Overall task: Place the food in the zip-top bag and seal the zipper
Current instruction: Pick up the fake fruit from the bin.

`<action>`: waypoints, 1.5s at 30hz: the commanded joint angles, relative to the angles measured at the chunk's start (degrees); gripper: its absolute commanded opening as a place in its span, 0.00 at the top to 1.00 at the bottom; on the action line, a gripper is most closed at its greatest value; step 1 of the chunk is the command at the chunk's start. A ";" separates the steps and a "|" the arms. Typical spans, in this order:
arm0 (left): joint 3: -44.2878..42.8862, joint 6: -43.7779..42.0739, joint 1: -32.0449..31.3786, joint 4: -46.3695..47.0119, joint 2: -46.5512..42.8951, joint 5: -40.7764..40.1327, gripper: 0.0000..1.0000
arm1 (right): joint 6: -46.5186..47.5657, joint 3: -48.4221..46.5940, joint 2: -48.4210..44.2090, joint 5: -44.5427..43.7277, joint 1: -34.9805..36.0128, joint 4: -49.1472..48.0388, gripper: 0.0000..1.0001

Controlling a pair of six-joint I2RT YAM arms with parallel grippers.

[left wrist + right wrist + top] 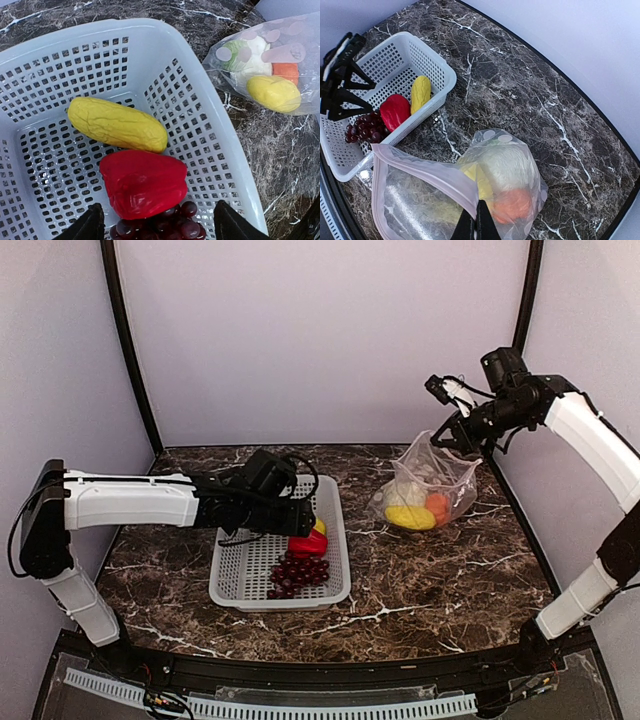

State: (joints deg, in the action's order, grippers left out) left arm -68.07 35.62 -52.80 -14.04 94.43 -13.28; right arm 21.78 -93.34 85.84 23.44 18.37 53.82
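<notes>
left pincer (157, 224) spread wide above red pepper (144, 184) in basket (100, 27) — right pincer (477, 220) clenched on zip-top bag (415, 200) rim.

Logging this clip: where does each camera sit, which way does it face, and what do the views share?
Top external: above and behind the bases, facing down over the table; both arms show, left end effector above the basket, right end effector holding up the zip-top bag.
Left wrist: looks down into the basket at yellow piece, red pepper, grape bunch; own fingertips at bottom.
Right wrist: looks down on the bag's mouth; own fingers pinched at bottom.
Shared: all show basket, pepper, bag.
</notes>
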 commanded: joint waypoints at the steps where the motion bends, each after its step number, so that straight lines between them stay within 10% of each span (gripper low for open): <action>1: 0.59 -0.26 2.90 -2.87 1.40 6.12 0.25 | -0.47 1.22 -2.82 3.88 0.09 -0.82 1.00; 28: -6.31 27.97 8.87 16.83 22.36 4.77 0.33 | -0.19 8.76 -7.18 6.23 0.17 -4.16 1.00; 45: -3.05 22.40 9.38 24.86 16.18 4.68 0.71 | -0.23 9.22 -7.02 6.28 0.10 -4.25 1.00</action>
State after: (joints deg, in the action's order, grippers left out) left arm -72.90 61.73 -43.64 9.30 116.29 -7.70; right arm 21.80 -84.84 79.72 29.36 18.37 51.00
